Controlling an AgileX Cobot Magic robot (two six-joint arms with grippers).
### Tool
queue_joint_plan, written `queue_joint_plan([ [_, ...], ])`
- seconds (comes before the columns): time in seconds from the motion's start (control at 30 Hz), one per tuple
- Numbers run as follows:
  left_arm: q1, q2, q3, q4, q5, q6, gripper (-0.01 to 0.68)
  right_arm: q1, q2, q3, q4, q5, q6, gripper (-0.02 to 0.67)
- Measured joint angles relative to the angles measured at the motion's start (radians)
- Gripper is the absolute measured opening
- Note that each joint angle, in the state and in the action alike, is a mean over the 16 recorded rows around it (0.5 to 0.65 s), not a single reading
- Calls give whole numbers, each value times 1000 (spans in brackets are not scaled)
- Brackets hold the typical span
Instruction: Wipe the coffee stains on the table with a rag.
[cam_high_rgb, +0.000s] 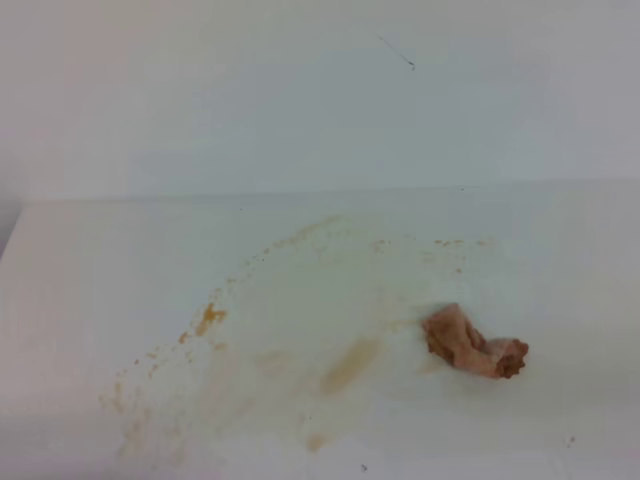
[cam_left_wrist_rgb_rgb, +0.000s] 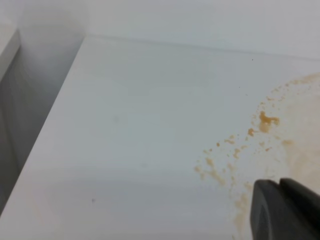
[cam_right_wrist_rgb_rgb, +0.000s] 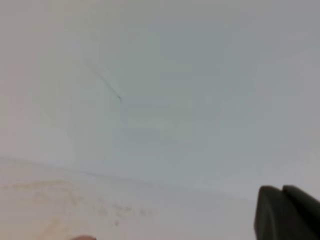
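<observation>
Exterior high view: rag (cam_high_rgb: 473, 345) seen crumpled on tabletop (cam_high_rgb: 80, 250), among coffee stains (cam_high_rgb: 350, 365). Judged soft, light, floppy; best pinched at puffy middle. Both tools' state cannot be told.

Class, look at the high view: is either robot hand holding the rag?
No. The rag lies crumpled by itself on the table, right of the coffee stains, with no hand touching it.

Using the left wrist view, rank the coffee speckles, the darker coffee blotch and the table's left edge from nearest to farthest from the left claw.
Measured from the left claw, at the lower right of the view:
1. Coffee speckles: just left of the claw.
2. Darker coffee blotch: farther ahead, toward the back of the table.
3. Table's left edge: far across the bare white surface to the left.
</observation>
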Motion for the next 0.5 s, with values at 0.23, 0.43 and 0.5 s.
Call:
queue_joint_plan([
  [0.23,0,2,0,0,0,0,-3,-60,-91,215,8,-3,59,0],
  [0.43,0,6,0,0,0,0,-3,-81,-102,297,14,38,86,0],
  [0.5,0,5,0,0,0,0,-3,-83,-102,310,16,51,90,0],
])
